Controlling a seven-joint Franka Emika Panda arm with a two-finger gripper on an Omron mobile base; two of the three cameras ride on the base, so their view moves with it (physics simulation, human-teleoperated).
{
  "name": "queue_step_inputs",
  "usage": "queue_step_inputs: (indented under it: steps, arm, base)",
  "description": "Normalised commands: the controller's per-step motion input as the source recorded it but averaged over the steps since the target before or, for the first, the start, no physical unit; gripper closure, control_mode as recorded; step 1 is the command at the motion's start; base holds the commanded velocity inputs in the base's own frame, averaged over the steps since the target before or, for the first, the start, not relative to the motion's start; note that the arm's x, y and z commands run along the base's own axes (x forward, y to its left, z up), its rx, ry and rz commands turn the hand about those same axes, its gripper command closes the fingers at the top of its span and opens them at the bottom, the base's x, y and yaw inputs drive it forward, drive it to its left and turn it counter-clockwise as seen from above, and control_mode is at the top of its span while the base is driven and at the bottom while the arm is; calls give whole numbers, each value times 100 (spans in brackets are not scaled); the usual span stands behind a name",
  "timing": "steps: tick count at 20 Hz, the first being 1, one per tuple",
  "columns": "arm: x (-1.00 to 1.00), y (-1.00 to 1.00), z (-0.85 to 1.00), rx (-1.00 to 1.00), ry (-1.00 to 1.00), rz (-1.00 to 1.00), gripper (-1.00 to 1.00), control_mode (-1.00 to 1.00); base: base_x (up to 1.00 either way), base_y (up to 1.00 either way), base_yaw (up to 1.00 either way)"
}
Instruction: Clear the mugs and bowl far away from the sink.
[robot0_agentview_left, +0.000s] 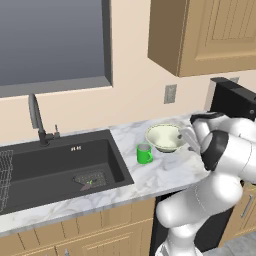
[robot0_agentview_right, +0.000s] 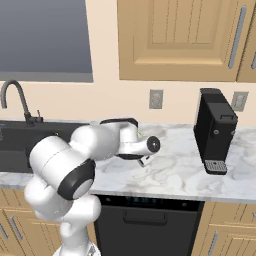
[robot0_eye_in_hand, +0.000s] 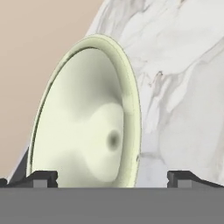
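My end effector (robot0_eye_in_hand: 112, 177) gapes wide, holding nothing, at one cream bowl (robot0_agentview_left: 165, 137) on the table (robot0_agentview_left: 160, 175); one green mug (robot0_agentview_left: 144, 154) stands beside it, near one sink (robot0_agentview_left: 60, 170).

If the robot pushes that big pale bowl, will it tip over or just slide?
Probably slide: the bowl looks wide and low on the smooth marble counter. Its flaring sides look stiff, so it should keep its shape. The open gripper may find the wide rim awkward to grab, so a bad pinch might tilt it.
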Motion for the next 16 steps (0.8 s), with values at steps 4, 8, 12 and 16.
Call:
queue_step_inputs:
  steps: [4, 8, 12, 16]
  arm:
    - [33, 0, -24, 3, 0, 0, -100, -100]
    - [28, 0, -32, 6, 0, -1, 100, -100]
    - [12, 0, -25, 7, 0, 0, 100, -100]
    - [2, 0, -5, 4, 0, 0, 100, -100]
  base:
    - [0, 0, 0]
    - [0, 0, 0]
    - [0, 0, 0]
    - [0, 0, 0]
